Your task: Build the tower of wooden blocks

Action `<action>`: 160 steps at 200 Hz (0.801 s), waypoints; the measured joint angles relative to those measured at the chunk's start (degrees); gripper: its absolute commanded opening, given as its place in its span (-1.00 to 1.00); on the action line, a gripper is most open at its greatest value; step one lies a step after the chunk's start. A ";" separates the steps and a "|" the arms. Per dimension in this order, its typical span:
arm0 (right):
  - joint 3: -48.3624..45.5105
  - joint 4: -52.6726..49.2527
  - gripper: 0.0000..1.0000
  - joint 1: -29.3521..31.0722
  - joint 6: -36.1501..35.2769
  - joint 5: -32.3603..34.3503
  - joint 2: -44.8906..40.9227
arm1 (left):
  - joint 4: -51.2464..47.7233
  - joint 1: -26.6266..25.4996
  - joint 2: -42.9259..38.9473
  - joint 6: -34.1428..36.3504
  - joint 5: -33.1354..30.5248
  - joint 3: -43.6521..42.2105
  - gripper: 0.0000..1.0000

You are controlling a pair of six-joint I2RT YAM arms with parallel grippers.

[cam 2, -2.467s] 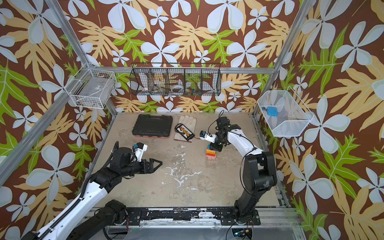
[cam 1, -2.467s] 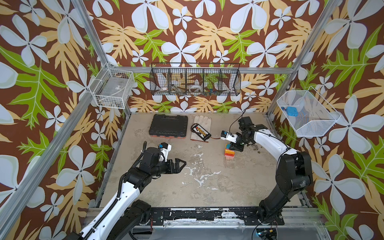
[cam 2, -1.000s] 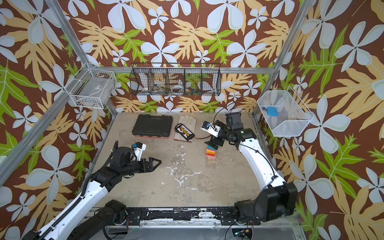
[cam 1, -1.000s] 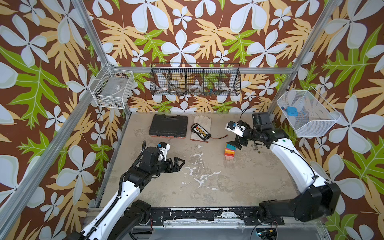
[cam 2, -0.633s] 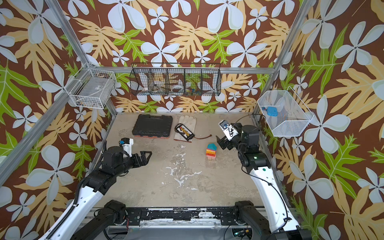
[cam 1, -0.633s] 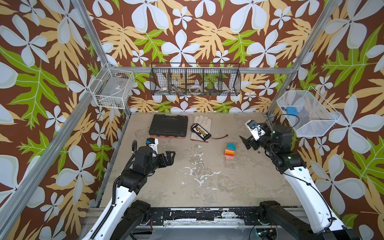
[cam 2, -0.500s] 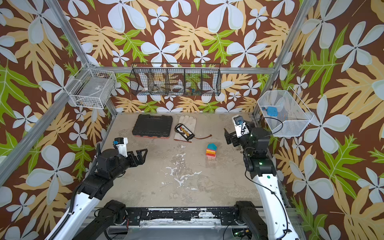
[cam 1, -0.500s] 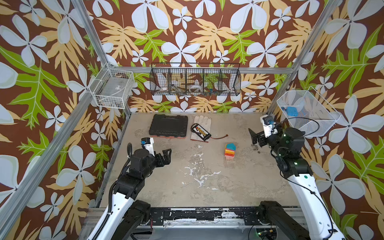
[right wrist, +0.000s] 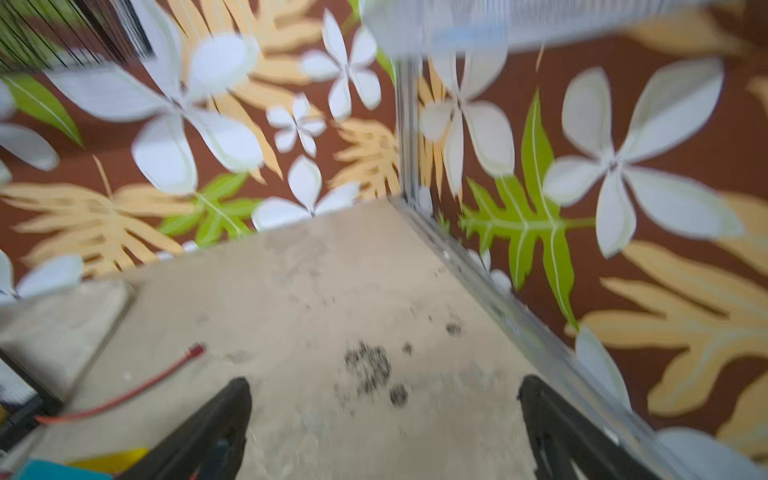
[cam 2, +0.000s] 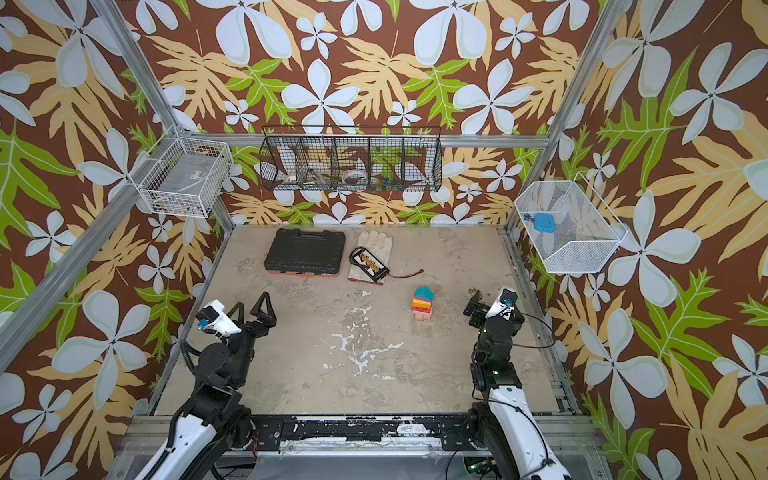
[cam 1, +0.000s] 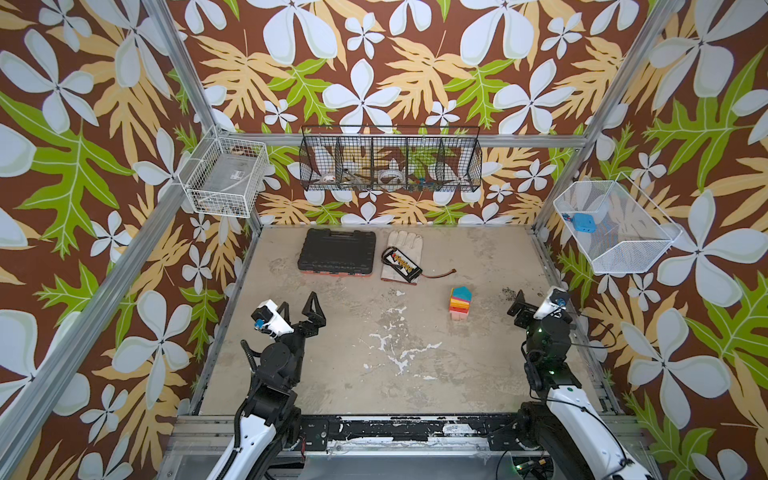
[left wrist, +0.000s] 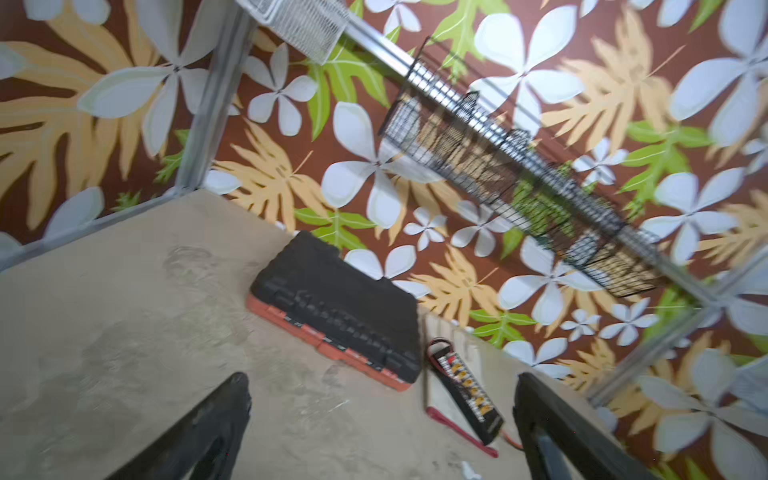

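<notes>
The tower point(cam 1: 460, 303) point(cam 2: 423, 304) stands alone right of the floor's middle: a pink base, then red, orange, yellow and magenta layers, with a teal block on top. In the right wrist view its teal corner point(right wrist: 50, 473) and a yellow part show at the frame's edge. No loose wood blocks are in view. My left gripper point(cam 1: 299, 309) point(cam 2: 250, 309) point(left wrist: 382, 399) hovers open and empty at the left, pointing toward the back wall. Right of the tower, and apart from it, my right gripper point(cam 1: 534, 305) point(cam 2: 490, 305) point(right wrist: 384, 399) is open and empty near the right wall.
A black tool case point(cam 1: 336, 251) point(left wrist: 340, 311) lies at the back. Beside it a black battery pack point(cam 1: 402, 264) rests on a pale glove point(cam 1: 401, 245), trailing a red wire. Wire baskets hang on the back wall point(cam 1: 390, 160), the left wall point(cam 1: 226, 178) and the right wall point(cam 1: 611, 228).
The right gripper has drawn away from the tower to the right side. The left arm has pulled back and turned its gripper toward the back wall. The tower has not moved.
</notes>
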 measured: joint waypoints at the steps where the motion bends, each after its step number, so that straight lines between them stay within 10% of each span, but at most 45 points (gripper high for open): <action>1: -0.15 0.28 1.00 -0.02 -0.02 0.11 0.35 | 0.22 0.00 0.33 0.07 -0.11 0.00 0.99; 51: 5.33 10.12 0.99 -0.37 0.09 1.79 24.46 | 13.07 0.09 19.15 11.28 -9.29 -2.54 1.00; 160: 4.94 22.93 0.99 -0.28 -0.39 -0.90 31.10 | 50.80 2.14 49.51 25.33 -16.13 -6.21 0.99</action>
